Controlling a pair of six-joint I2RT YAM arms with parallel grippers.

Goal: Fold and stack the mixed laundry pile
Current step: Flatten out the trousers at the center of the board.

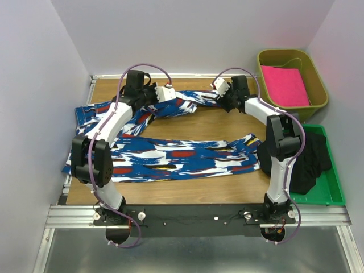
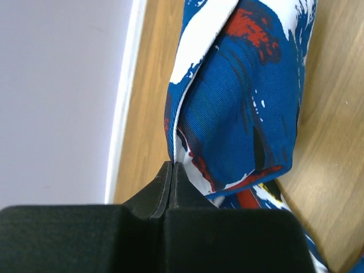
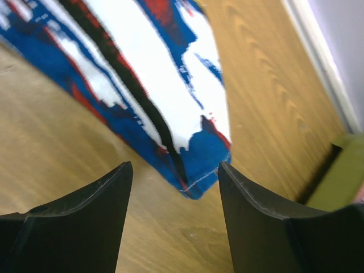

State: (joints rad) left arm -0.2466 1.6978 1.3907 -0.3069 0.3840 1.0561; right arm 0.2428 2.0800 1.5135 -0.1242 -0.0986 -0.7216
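Note:
The long blue cloth [image 1: 182, 154] with white, red and black blotches lies in a U shape on the wooden table [image 1: 219, 126]. My left gripper [image 1: 154, 99] is at the cloth's upper arm, near the back. In the left wrist view it [image 2: 172, 166] is shut, pinching a folded edge of the cloth [image 2: 239, 102]. My right gripper [image 1: 223, 102] is open over the upper arm's right end. In the right wrist view it [image 3: 173, 173] straddles the cloth's hemmed corner [image 3: 196, 179] without touching it. The plain black garment [image 1: 310, 162] lies crumpled at the right.
The black garment sits in a green tray [image 1: 335, 190] off the table's right edge. An olive bin [image 1: 319, 79] at the back right holds a folded pink cloth [image 1: 284, 85]. A white wall rail [image 2: 122, 114] runs close along the back.

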